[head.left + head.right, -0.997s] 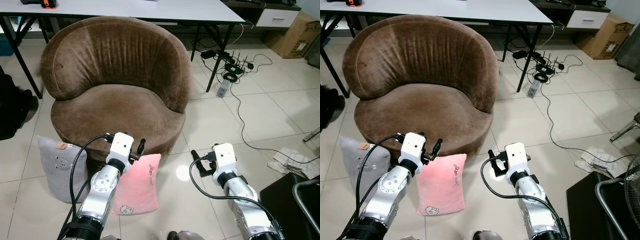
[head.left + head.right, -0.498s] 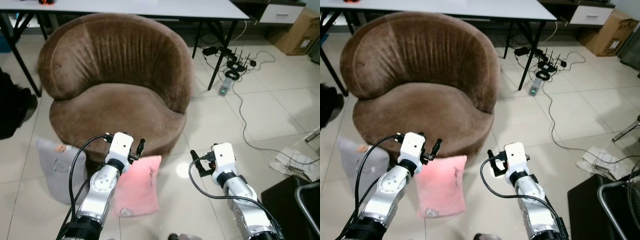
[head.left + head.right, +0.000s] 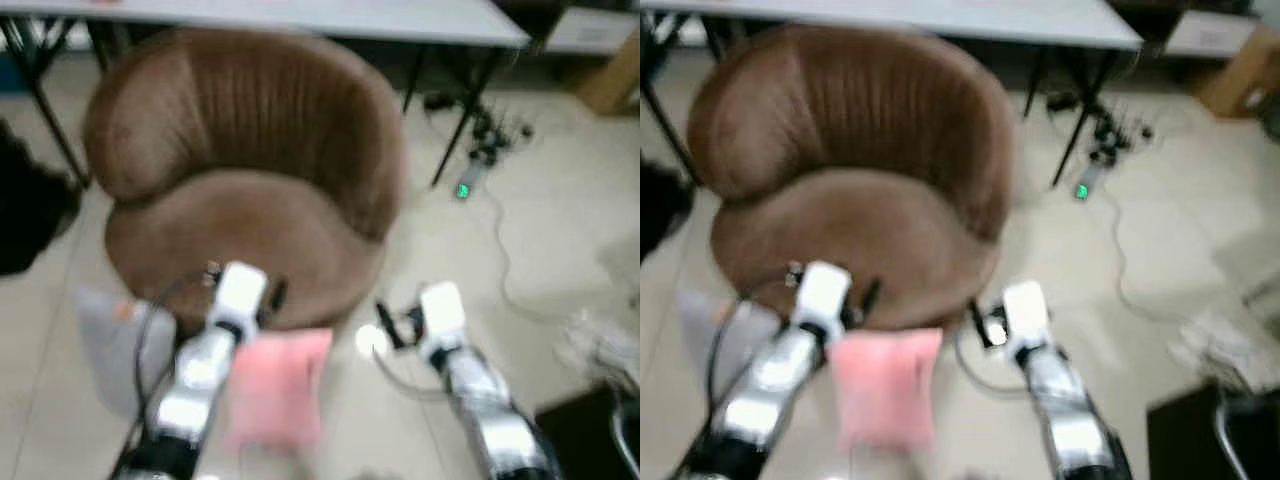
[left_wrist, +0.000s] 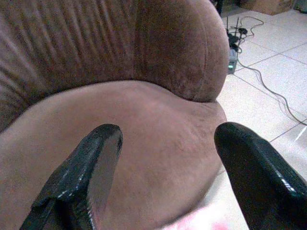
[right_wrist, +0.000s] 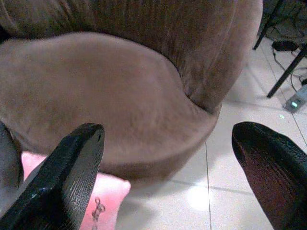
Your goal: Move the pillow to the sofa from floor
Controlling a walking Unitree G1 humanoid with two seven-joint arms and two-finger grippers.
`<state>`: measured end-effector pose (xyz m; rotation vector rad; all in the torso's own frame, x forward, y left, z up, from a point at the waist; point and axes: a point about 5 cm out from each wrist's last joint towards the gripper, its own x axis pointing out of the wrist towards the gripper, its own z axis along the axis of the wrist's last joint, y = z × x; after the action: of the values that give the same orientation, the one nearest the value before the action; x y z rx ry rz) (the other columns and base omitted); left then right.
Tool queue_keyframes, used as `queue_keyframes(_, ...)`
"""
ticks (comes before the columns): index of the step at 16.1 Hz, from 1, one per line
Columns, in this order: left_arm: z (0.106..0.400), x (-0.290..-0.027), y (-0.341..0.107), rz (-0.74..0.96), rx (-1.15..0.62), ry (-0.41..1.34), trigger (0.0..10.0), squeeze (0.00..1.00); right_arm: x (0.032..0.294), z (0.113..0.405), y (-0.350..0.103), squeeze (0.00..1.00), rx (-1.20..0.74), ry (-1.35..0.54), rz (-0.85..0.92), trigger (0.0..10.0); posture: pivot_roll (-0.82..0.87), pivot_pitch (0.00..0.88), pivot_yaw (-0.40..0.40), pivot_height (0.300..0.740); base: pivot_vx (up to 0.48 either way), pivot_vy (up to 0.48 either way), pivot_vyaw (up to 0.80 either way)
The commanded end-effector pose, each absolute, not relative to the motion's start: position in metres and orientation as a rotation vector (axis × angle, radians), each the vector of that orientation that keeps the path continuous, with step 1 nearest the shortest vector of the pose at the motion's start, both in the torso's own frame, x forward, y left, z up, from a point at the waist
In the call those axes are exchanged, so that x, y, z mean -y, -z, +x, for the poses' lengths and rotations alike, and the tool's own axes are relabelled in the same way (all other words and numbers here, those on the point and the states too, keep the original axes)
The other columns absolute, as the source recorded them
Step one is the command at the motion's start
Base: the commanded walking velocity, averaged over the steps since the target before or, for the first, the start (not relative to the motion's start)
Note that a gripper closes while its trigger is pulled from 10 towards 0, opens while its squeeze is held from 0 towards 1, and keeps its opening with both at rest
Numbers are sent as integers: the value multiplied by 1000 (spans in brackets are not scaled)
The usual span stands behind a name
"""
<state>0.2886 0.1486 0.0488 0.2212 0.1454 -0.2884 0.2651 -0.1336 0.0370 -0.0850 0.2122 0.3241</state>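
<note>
Tiled floor (image 3: 560, 230), head views motion-blurred. White tabletop (image 3: 300, 15) on black legs runs across the back, with a tangle of cables and a power strip (image 3: 480, 150) on the floor to our right of it. Cardboard box (image 3: 1230, 70) at far right.

Round brown sofa (image 3: 250, 190) sits dead ahead, seat bare.

Pink pillow (image 3: 280, 385) is on the floor, upright, leaning against the sofa's front base, between our two arms. Grey pillow (image 3: 115, 340) stands on the floor just beside it on our left, partly behind the left arm. Blur hides whether the two pillows touch.

Left gripper (image 4: 165, 163) is raised in front of the sofa's front edge, above the pink pillow's top left corner; fingers (image 4: 91, 167) spread wide, holding nothing. In the left wrist view we look across the seat cushion, with a sliver of pink at the frame edge.

Right gripper (image 5: 172, 158) hangs right of the pink pillow, over bare tile near the sofa base; fingers (image 5: 67, 167) also wide, nothing between them. The right wrist view has the pillow's pink corner with its printing (image 5: 103, 211) low beside one finger.

Dark shape (image 3: 30, 210) at far left edge, can't identify.
</note>
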Motion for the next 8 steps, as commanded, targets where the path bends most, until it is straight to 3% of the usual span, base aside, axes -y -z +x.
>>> queue_keyframes(1,288,-135,-48,215,-146,324,10000,0,145,262,-34,0,-231,-295,-102,10000,-84,87,-105,740,0,0,0)
queue_keyframes(8,287,-134,-48,223,-138,313,10000,0,145,262,-40,0,-213,-293,-98,10000,-85,89,-111,740,0,0,0)
